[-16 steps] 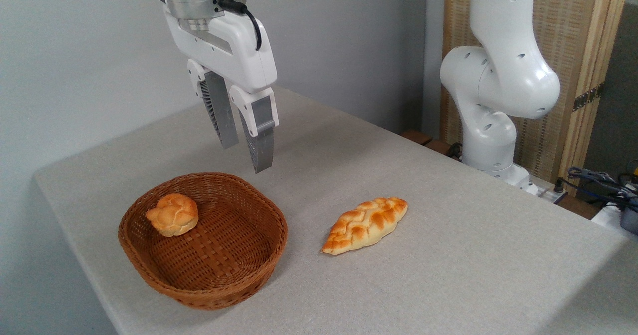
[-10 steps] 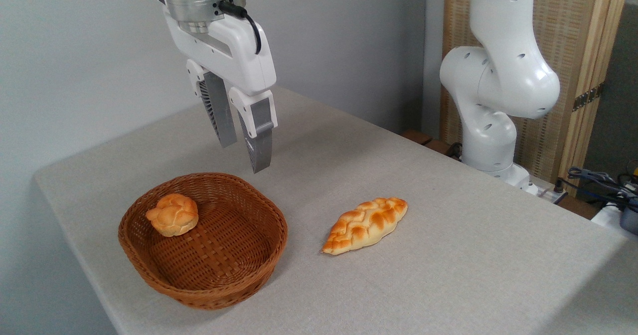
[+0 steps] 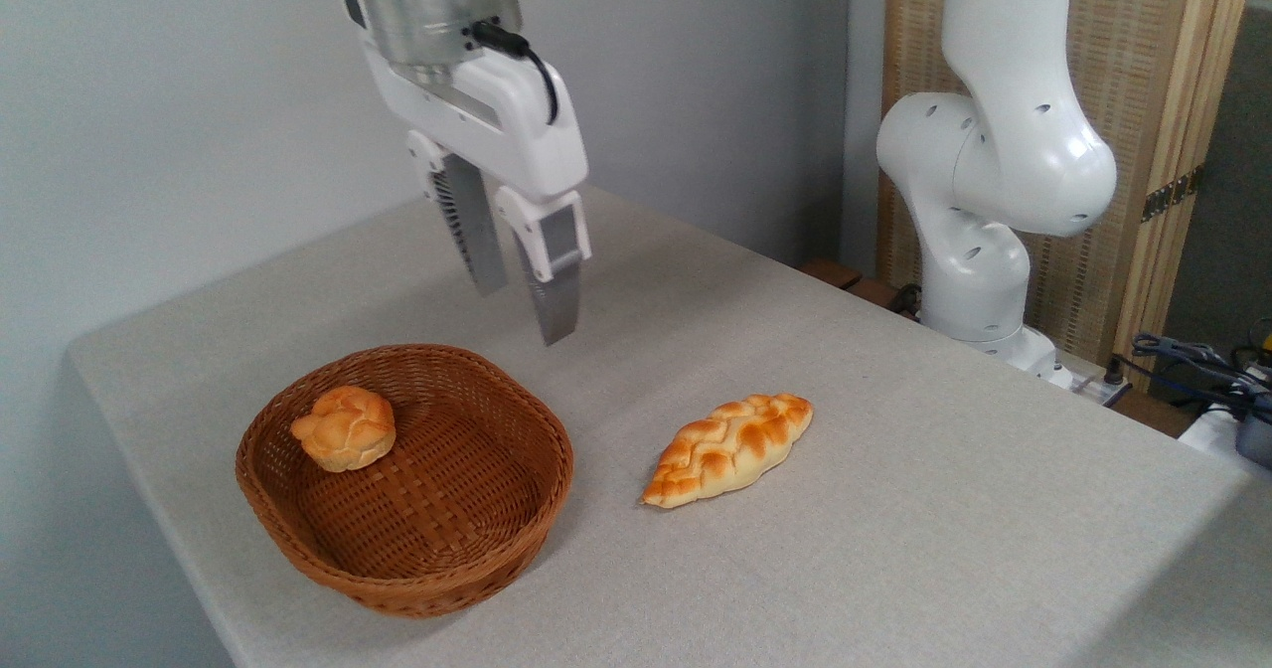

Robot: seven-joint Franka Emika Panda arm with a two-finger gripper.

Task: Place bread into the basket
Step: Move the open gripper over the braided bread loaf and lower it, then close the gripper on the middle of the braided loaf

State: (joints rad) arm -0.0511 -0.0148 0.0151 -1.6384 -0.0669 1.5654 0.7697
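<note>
The bread (image 3: 728, 447), a long braided golden-orange loaf with pointed ends, lies on the grey table to the right of the basket. The basket (image 3: 298, 524) is oval brown wicker and sits at the table's left. My gripper (image 3: 524, 312) hangs in the air above the basket's far right rim, up and to the left of the bread. Its two grey fingers (image 3: 557, 300) stand apart with nothing between them.
A small round knotted bun (image 3: 345, 427) rests inside the basket at its far left. The arm's white base (image 3: 979, 231) stands at the table's back right. Cables (image 3: 1192, 360) lie off the table at the right edge.
My gripper has shifted to the right, toward the bread, staying open and at about the same height. The bread, bun and basket have not moved.
</note>
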